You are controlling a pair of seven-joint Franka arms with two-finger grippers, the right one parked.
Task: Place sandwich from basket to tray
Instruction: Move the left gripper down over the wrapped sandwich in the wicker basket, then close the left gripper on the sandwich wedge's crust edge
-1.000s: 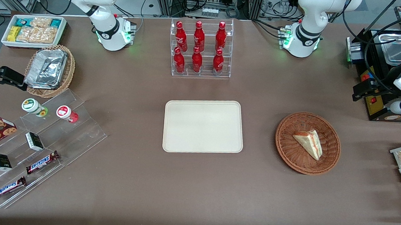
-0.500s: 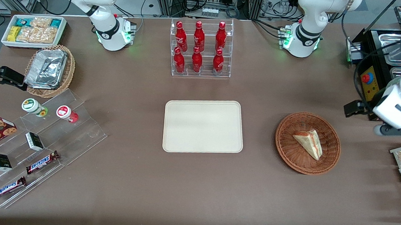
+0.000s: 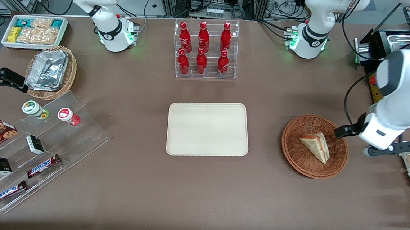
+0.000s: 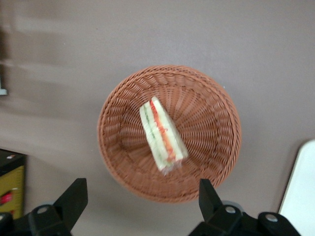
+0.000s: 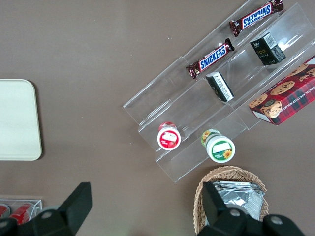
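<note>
Swung in above the basket (image 4: 170, 132), tool (image 4: 142, 196) spread apart over the unobstructed sandwich (image 4: 162, 135).

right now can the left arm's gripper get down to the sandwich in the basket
Probably yes. The gripper hangs open above the basket, near its rim on the working arm's side. The sandwich lies uncovered in the basket with nothing over it, so a short shift and descent should reach it.

left arm: raised, wrist pointing down | gripper (image 4: 140, 194): fingers spread wide, holding nothing
</note>
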